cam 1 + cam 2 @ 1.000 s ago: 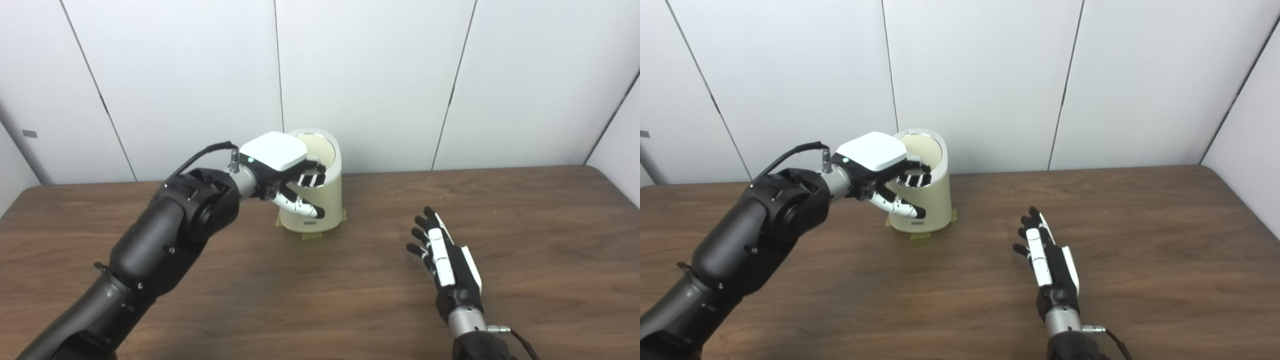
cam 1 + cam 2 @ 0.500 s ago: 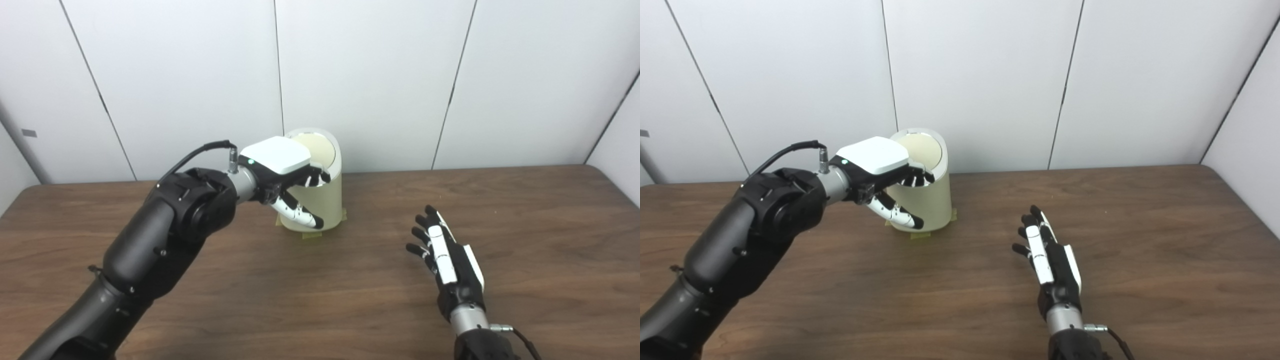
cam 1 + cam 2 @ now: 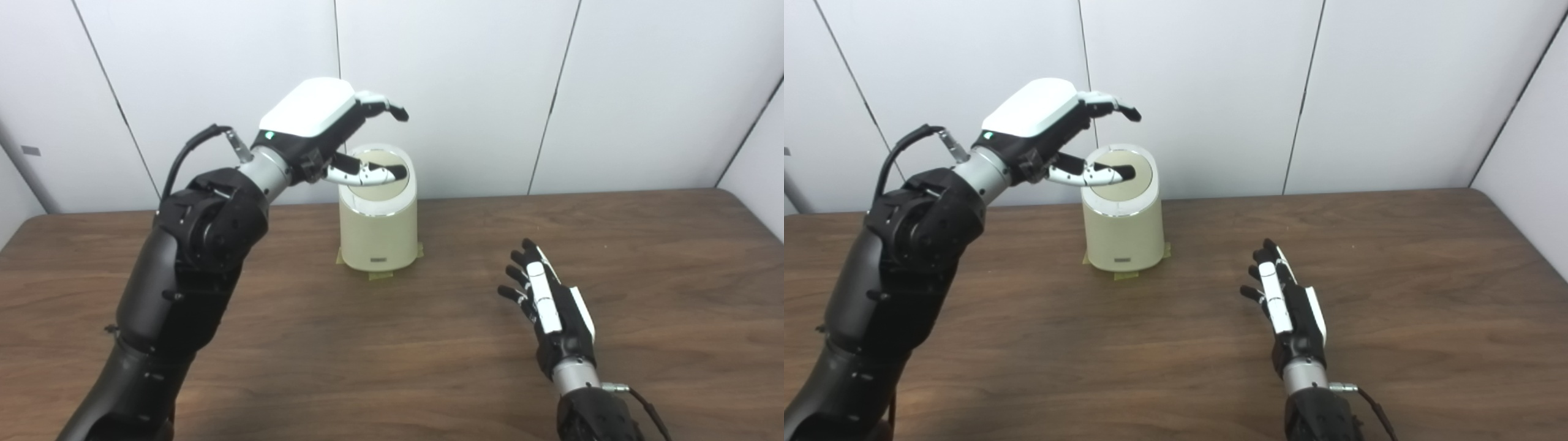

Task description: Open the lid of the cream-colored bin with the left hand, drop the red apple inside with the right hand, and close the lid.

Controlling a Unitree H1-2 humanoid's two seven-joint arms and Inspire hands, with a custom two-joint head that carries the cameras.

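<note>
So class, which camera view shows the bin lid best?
Right eye view: less of the lid is hidden behind the raised left hand. Left eye view shows the same closed lid, but the thumb crosses more of it.

Dark wood table (image 3: 392,367): cream bin (image 3: 378,236) stands on tape tabs (image 3: 381,275); my right hand (image 3: 554,315) hovers right of the bin.

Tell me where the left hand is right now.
The left hand is raised, open, above and just left of the cream-colored bin, which stands at the table's far middle near the wall.
</note>
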